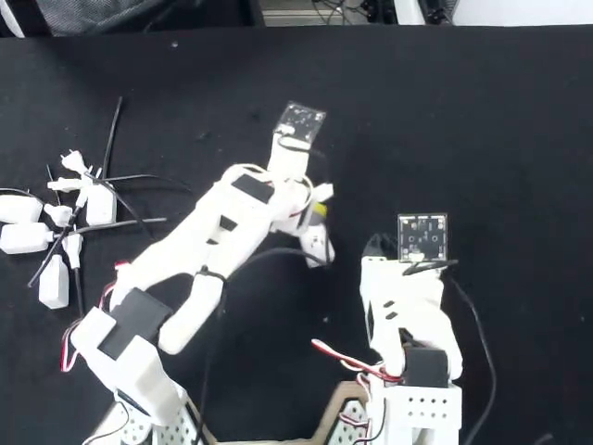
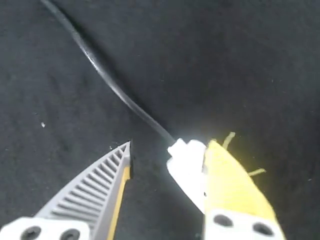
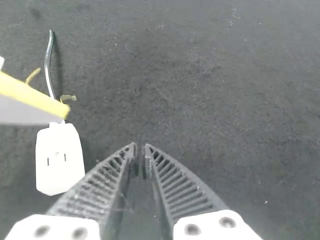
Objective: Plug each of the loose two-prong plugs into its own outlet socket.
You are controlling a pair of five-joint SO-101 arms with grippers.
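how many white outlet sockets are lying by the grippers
1: a white socket beside the left gripper. More white pieces lie tangled far left, too jumbled to count.

The white plastic left arm (image 1: 213,241) stretches long and low from its base, with the wrist far out ahead of the shoulder. The left pincer (image 2: 170,147) stands open, its grey ribbed finger (image 2: 107,175) on one side and its yellow-taped finger (image 2: 232,185) well apart on the other. The white right arm (image 1: 408,306) sits folded and short, to the right of the left pincer and a little behind it. The right pincer (image 3: 140,149) has its two dark ribbed fingers (image 3: 175,185) drawn together, the tips almost touching.
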